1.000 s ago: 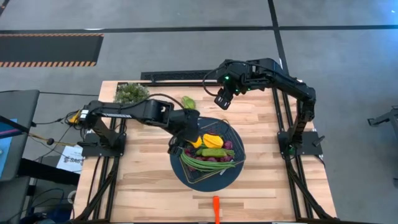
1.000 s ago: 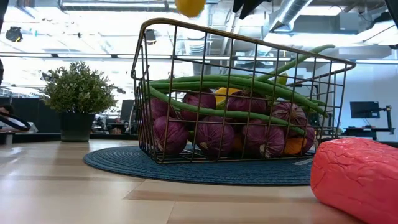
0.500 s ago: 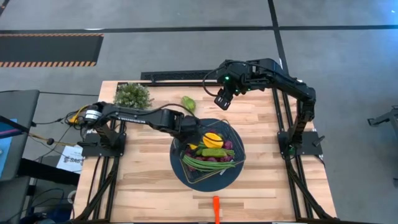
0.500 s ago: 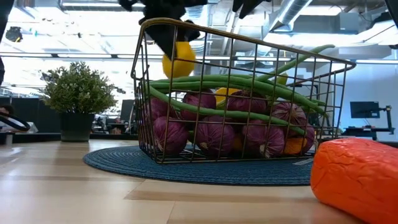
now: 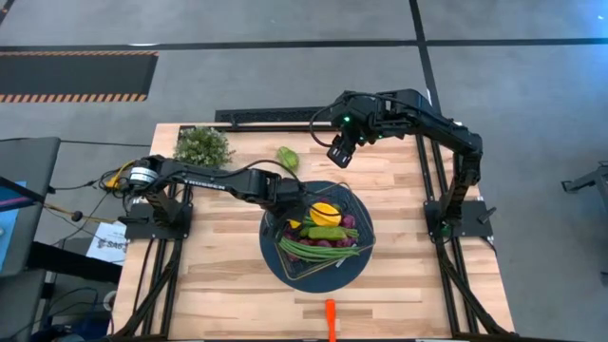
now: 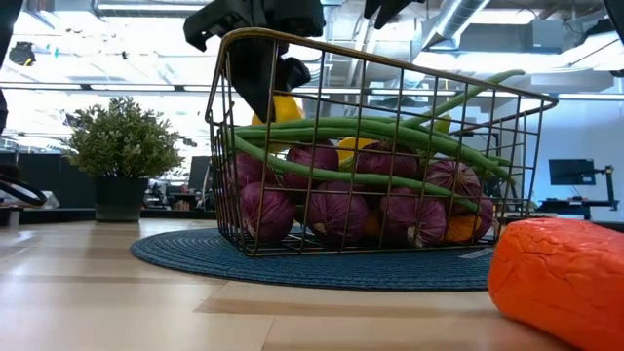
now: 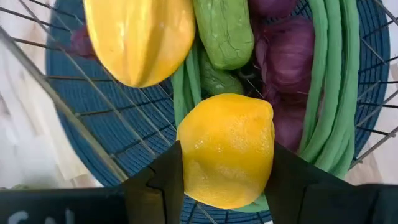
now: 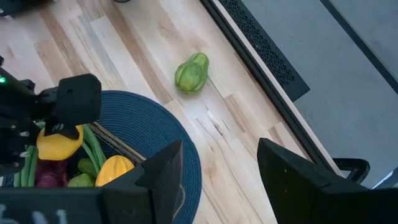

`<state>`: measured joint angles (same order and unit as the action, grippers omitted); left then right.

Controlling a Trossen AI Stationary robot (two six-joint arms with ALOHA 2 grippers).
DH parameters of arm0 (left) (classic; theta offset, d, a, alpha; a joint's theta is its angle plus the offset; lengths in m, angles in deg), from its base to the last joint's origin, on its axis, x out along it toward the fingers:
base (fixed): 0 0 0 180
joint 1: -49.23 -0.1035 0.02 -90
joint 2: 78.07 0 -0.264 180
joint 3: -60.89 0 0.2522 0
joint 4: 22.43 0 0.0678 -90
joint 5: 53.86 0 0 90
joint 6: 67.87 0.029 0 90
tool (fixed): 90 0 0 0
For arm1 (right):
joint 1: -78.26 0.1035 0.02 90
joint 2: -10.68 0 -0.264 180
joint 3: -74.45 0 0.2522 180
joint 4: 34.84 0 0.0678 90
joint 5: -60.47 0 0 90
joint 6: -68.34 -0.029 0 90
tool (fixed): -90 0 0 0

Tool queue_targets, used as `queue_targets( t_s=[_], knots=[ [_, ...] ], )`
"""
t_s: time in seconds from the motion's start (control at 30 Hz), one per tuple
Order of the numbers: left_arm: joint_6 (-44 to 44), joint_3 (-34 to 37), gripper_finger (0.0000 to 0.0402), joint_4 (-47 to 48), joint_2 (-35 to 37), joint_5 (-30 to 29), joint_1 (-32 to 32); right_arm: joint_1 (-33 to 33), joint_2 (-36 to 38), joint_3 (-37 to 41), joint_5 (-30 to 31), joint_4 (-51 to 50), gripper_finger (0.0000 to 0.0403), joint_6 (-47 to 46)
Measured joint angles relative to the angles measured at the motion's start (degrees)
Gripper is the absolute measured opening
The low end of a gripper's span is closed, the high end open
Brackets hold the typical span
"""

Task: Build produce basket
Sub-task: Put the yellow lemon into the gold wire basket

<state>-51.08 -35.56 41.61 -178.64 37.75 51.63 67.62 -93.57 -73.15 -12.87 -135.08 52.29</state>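
Yellow fruit [image 7: 227, 149] fills the left wrist view, clamped by left tool [image 7: 225, 186].

Around my round blue mat [image 5: 277, 255]

A bushy potted plant [image 5: 201, 144] stands well off from the mat at the table's [image 5: 218, 285] far left corner; my light wooden table spreads beneath the mat, with grey floor [image 5: 237, 81] beyond it

**Two dark arms, mostly matte black**

Built of slim black links with rounded joint housings. Lit by a small green lamp near the right wrist. Trailed a thin black cable looping overhead. Ended in broad, flat black fingers [image 8: 163, 174], with white lettering on the grippers.
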Motion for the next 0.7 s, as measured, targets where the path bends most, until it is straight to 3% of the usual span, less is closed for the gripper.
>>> queue_targets(
  t_s=[0.13, 0.47, 0.7],
  knots=[
    [0.01, 2.10, 0.0144, -2.50, 0.00, 2.69, -0.27, 0.00, 0.00, 0.00, -0.01, 0.05, 0.0225, 0.01],
    [0.80, 2.46, 0.0148, -4.69, 0.00, 2.43, -0.25, 0.00, 0.00, 0.00, -0.02, 0.39, 0.0225, -0.01],
    [2.23, 2.46, 0.0246, -4.83, 0.00, 2.14, -0.25, 0.00, -0.02, 0.00, -0.02, 0.37, 0.0225, -0.01]
  ],
)
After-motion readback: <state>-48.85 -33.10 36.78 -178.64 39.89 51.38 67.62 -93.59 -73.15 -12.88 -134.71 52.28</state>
